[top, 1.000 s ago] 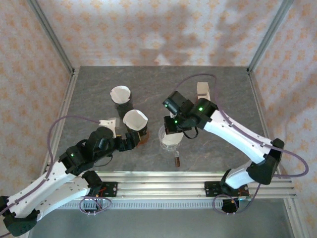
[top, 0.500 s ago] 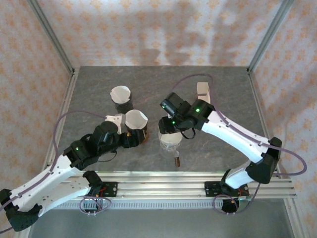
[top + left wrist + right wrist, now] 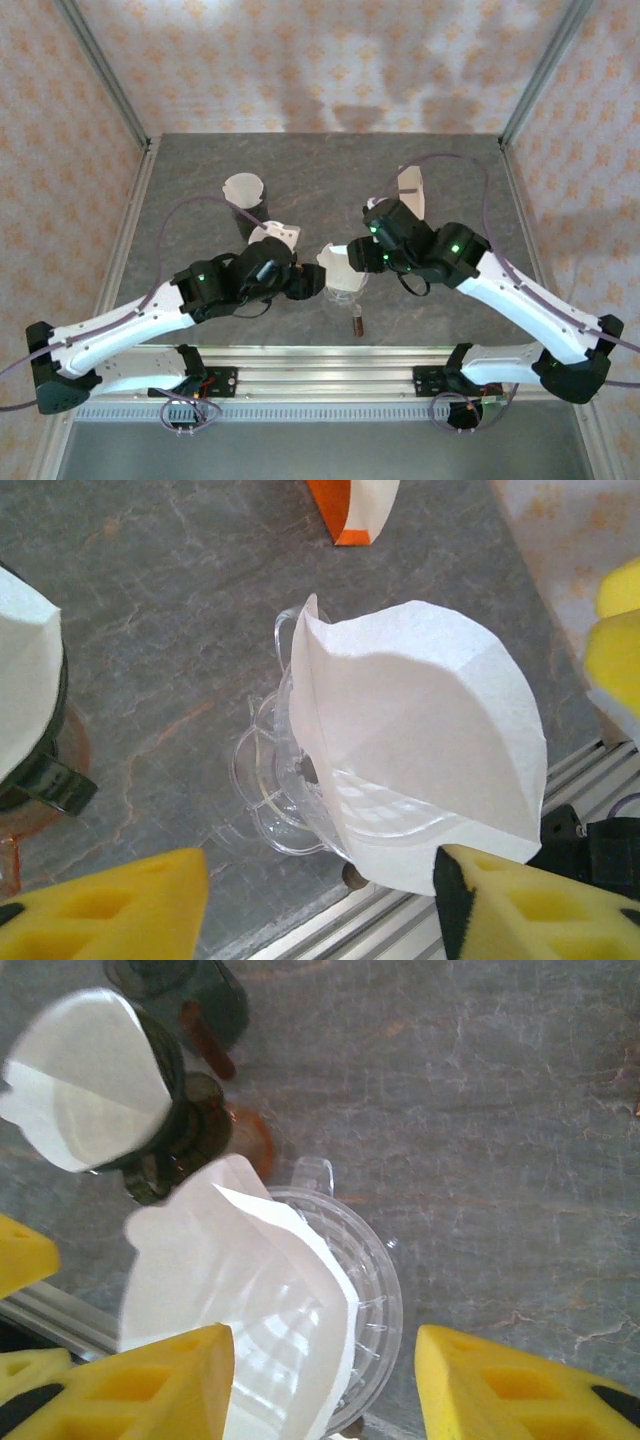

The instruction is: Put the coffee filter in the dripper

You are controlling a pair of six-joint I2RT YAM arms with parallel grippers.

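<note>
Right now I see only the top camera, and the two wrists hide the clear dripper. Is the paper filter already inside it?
Observer: In the left wrist view, the filter stands in the clear dripper, but tilted, with one side high above the rim.
Operator: Does the left gripper hold the paper?
Observer: No. The left gripper is open; one pad is at the paper's lower edge, the other well apart.
Operator: And the right one?
Observer: The right gripper is open too, pads either side of the dripper; the paper hangs over the rim towards one pad.
</note>
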